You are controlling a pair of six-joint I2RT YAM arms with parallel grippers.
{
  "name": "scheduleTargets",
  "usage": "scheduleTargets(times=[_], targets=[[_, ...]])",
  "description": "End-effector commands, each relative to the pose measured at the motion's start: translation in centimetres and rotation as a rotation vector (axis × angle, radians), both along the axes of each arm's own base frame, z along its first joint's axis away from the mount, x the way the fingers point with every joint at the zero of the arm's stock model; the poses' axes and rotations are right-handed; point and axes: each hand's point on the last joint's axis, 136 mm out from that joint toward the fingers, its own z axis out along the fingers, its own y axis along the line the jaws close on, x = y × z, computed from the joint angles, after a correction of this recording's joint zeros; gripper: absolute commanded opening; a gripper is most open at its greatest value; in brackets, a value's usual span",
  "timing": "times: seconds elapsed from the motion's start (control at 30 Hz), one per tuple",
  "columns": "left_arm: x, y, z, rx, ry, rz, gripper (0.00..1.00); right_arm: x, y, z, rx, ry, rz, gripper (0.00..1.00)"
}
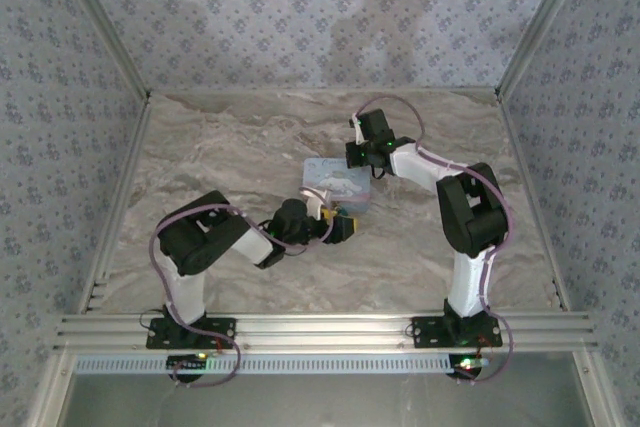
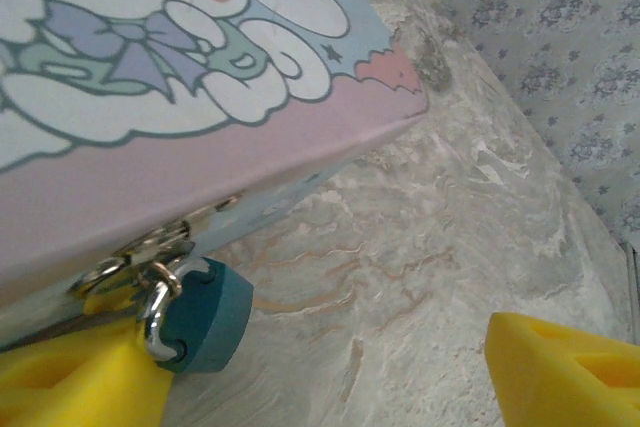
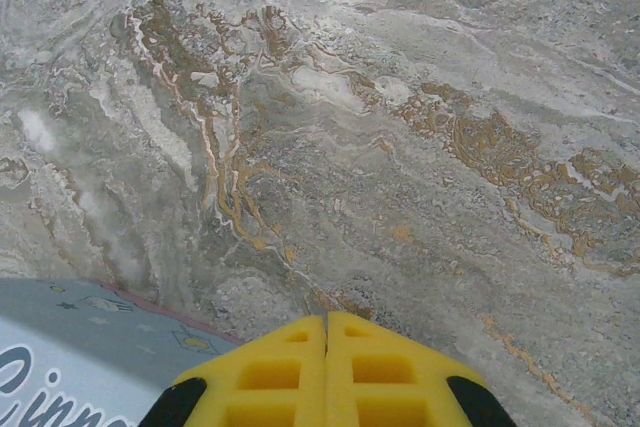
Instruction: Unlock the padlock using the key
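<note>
The left gripper [image 2: 325,372], fingers apart, brackets the teal padlock [image 2: 208,315] at lower left, probably to steady it, while the right gripper [image 3: 327,325] hangs pressed together beside the box [image 3: 80,352].

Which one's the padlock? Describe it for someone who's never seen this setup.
On the marbled table, find the pastel cartoon box near the middle. A silver hasp sits on its side, and the padlock hangs from that. It is the teal block with a chrome shackle, unlike the yellow gripper fingers beside it.

teal padlock [image 2: 205,317], hung fr box hasp [image 2: 160,242]
</note>
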Motion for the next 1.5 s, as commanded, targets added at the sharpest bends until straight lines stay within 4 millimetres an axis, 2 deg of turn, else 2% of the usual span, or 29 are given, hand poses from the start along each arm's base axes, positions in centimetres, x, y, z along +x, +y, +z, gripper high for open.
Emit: scheduleTargets(times=[0.0, 0.23, 0.4, 0.5, 0.6, 0.93, 1.03, 1.27, 1.47], targets=[[-0.2, -0.7, -0.5, -0.020, 0.020, 0.004, 0.82, -0.5, 0.1, 0.3, -0.001, -0.006, 0.005, 0.00], [-0.1, -0.5, -0.9, -0.068, 0.051, 0.034, 0.80, -0.6, 0.0, 0.4, -0.001, -0.010, 0.006, 0.00], [0.0, 0.2, -0.3, -0.119, 0.048, 0.076, 0.79, -0.7, 0.0, 0.4, -0.002, -0.011, 0.004, 0.00], [-0.1, 0.2, 0.2, -0.166, 0.045, 0.076, 0.74, -0.7, 0.0, 0.5, 0.000, -0.013, 0.004, 0.00], [-0.4, -0.1, -0.1, -0.169, 0.061, 0.063, 0.72, -0.8, -0.1, 0.6, 0.001, -0.015, 0.004, 0.00], [-0.9, -1.6, -1.5, -0.125, 0.101, 0.030, 0.77, -0.9, 0.1, 0.7, 0.005, -0.017, 0.008, 0.00], [-0.7, -1.4, -1.8, -0.127, 0.109, 0.054, 0.77, -0.9, 0.0, 0.9, 0.007, -0.021, 0.006, 0.00], [-0.1, -0.8, -2.7, -0.131, 0.151, 0.099, 0.69, -1.0, 0.0, 1.0, 0.008, -0.024, 0.009, 0.00], [-0.2, -1.6, -3.0, -0.116, 0.171, 0.084, 0.74, -1.0, 0.1, 1.1, 0.019, -0.027, 0.008, 0.00]])
